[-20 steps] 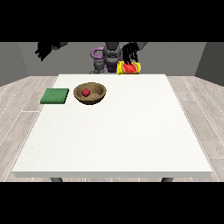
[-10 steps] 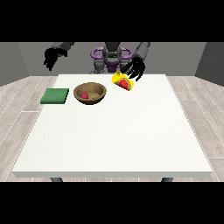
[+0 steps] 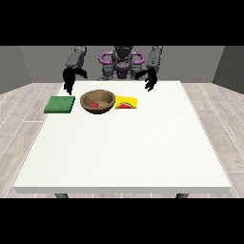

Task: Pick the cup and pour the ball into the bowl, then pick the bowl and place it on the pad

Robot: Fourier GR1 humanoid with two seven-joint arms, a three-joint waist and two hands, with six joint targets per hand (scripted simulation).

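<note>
A brown wooden bowl (image 3: 97,101) sits on the white table (image 3: 124,152) with a red ball (image 3: 94,104) inside it. Right beside the bowl, the yellow cup (image 3: 126,103) lies on its side, its red print facing the camera. A green pad (image 3: 59,104) lies flat to the bowl's left. The hand at the view's left (image 3: 69,79) hangs above the table's far edge, over the pad's far side, fingers pointing down and holding nothing. The hand at the view's right (image 3: 149,80) hovers behind and to the right of the cup, holding nothing.
The robot's torso (image 3: 122,63) stands behind the table's far edge. The table's white surface stretches wide towards the camera, and grey plank floor surrounds it.
The hand at the view's right let go of the yellow cup, which now lies on the table beside the bowl. That hand moved off to the right. The other hand came down near the pad.
</note>
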